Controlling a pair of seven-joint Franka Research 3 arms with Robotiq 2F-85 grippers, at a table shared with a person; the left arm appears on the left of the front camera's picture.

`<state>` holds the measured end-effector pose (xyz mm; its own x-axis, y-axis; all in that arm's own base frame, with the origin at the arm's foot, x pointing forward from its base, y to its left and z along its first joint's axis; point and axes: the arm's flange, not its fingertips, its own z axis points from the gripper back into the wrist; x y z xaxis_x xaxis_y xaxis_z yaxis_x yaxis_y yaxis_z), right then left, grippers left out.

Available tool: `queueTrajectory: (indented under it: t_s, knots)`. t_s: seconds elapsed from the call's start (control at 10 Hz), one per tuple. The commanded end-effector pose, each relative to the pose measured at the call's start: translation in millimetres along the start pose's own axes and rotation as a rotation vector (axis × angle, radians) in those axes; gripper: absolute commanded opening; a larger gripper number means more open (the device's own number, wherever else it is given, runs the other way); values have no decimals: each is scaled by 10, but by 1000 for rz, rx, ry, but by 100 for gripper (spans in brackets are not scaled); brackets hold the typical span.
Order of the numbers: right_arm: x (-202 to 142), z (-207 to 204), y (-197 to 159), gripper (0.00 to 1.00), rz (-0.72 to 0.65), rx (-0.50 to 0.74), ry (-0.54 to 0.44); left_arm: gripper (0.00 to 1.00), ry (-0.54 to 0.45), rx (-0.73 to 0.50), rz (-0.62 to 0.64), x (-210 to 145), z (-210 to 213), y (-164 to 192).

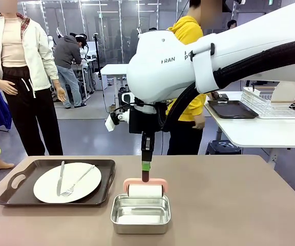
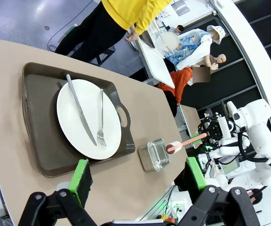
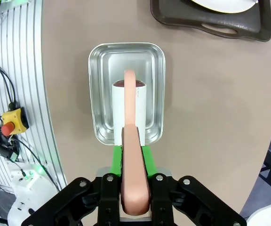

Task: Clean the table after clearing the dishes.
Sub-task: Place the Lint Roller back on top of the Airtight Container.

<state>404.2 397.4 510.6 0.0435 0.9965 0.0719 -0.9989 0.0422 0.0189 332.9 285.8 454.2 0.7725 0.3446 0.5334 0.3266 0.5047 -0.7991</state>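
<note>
A dark brown tray [image 1: 14, 192] holds the dishes at the taupe table's [image 1: 229, 205] left: a white plate [image 1: 81, 187] with a steel knife [image 1: 61, 177] and fork [image 1: 78, 180]. My right gripper [image 1: 146, 171] is shut on the pink handle of a white lint roller [image 1: 145, 190], holding it just over a small steel pan [image 1: 140, 215]. In the right wrist view the gripper [image 3: 135, 157] clamps the handle and the roller [image 3: 128, 106] hangs inside the pan's [image 3: 98, 94] outline. My left gripper [image 2: 138, 176] is open, off to the side of the tray [image 2: 36, 117] and plate [image 2: 88, 117].
A person in a yellow top [image 1: 188, 31] stands beyond the far edge. A white side table [image 1: 260, 128] at the right carries a dark tray [image 1: 232, 109] and a white dish rack [image 1: 275, 102]. Bare tabletop stretches right of the pan.
</note>
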Motion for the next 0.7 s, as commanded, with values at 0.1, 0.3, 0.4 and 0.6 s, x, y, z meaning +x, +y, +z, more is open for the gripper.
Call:
queueTrajectory:
  t_s: [0.1,0.3,0.4,0.6]
  knots:
    - [95,-168,-40,20,33,12,19,100,5,-7,-11,-17,33,-7]
    - [122,-330,-147,20,33,12,38,100,5,-7,-11,-17,33,-7]
    - [104,-424,-215,20,46,23,20,100,5,-7,-11,-17,33,-7]
    - [57,-604,-341,20,55,28,13,100,5,-7,-11,-17,33,-7]
